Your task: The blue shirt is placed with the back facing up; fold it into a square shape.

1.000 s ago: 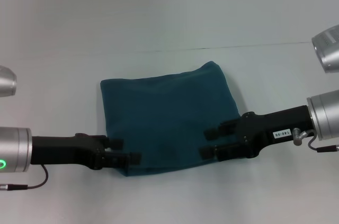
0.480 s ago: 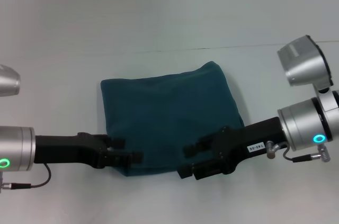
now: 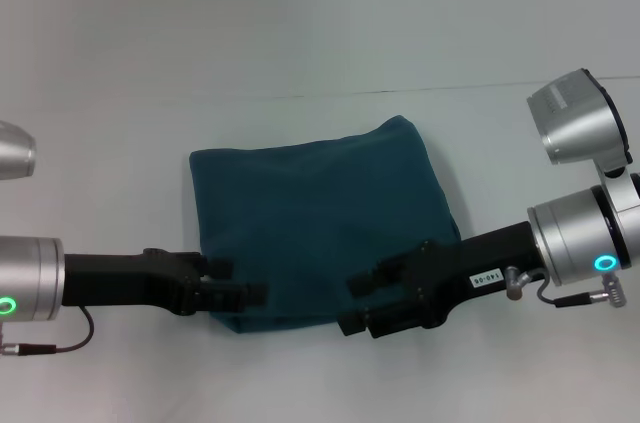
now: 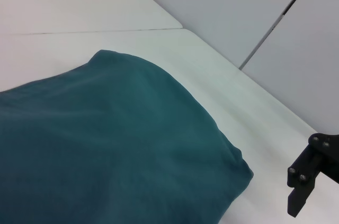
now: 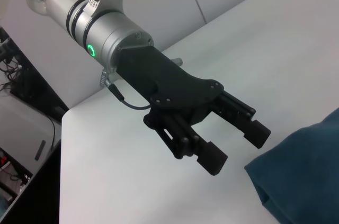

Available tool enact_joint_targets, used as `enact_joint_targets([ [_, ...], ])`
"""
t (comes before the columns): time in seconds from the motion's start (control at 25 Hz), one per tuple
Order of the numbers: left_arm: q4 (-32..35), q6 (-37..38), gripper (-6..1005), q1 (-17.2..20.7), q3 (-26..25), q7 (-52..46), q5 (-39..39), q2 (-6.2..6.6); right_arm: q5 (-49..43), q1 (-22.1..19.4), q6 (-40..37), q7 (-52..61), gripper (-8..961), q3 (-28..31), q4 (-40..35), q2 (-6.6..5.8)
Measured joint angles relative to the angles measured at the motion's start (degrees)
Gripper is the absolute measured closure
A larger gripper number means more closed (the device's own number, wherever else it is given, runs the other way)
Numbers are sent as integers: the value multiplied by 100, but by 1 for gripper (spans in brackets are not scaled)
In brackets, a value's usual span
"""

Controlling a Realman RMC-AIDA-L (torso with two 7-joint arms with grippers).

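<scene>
Just ahead of my left gripper (image 3: 242,281), toward my right side, lies the near left corner of the blue shirt (image 3: 320,223); its fingers stand apart and hold nothing. My right gripper (image 3: 358,301) hangs over the near edge of the shirt, toward its right corner, released too, with no cloth between its fingers. So the shirt lies between my two sets of jaws and a little beyond them, on the white table (image 3: 320,33). I judge both arms about equally near to the front edge. The shirt is already a thick, roughly square packet, slightly wider than deep, with a rounded far right corner and soft bulging folds. The shape looks nearly done to me.
</scene>
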Motion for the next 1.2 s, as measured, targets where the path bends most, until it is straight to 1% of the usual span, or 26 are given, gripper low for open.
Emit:
enact_joint_targets([
  [0.32,-2,-1,164,0,0,-7,0,-3,10,84,308,-24,298,-22,17,65],
  [1.2,-9,0,164,0,0,-8,0,-9,12,106,363,-20,298,-39,17,75],
])
